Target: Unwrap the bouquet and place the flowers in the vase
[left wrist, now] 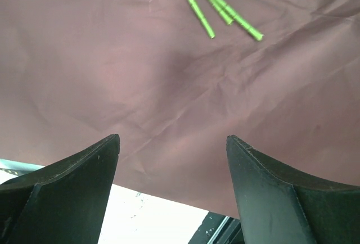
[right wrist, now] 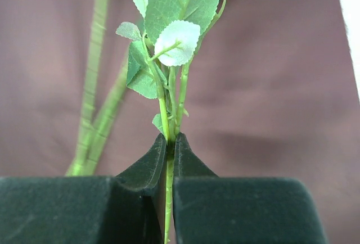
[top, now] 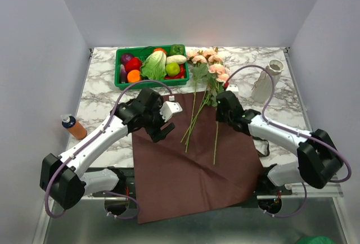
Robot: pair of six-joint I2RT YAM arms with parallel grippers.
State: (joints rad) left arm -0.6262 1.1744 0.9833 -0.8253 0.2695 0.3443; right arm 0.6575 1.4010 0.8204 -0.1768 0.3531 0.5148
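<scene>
A marble table (top: pixel 101 86) is seen from above, with two robot arms mounted at its six o'clock edge. The largest thing on it is a sheet of dark red wrapping paper (top: pixel 185 171), spread open and nearly flat from the centre down to six o'clock. A green tray (top: pixel 121 81) of vegetables is set at eleven o'clock. The flowers (top: pixel 208 67) are laid loose on the table – peach-pink blooms at twelve o'clock, long green stems running down onto the paper at the centre. The off-white vase (top: pixel 264 84) is stood upright at two o'clock, apart from the blooms, and nothing is seen in it. An orange bottle (top: pixel 73 126) is placed at nine o'clock.

The left gripper (left wrist: pixel 171 143) is held wide above the paper at about nine o'clock of the stems, and nothing is gripped. The right gripper (right wrist: pixel 170 140) is pinched narrow on thin green stem just below a cluster of leaves, at the paper's twelve o'clock edge.

The unwrapping is judged to be done – the lifting of the flowers and their placing in the vase are judged to be left
</scene>
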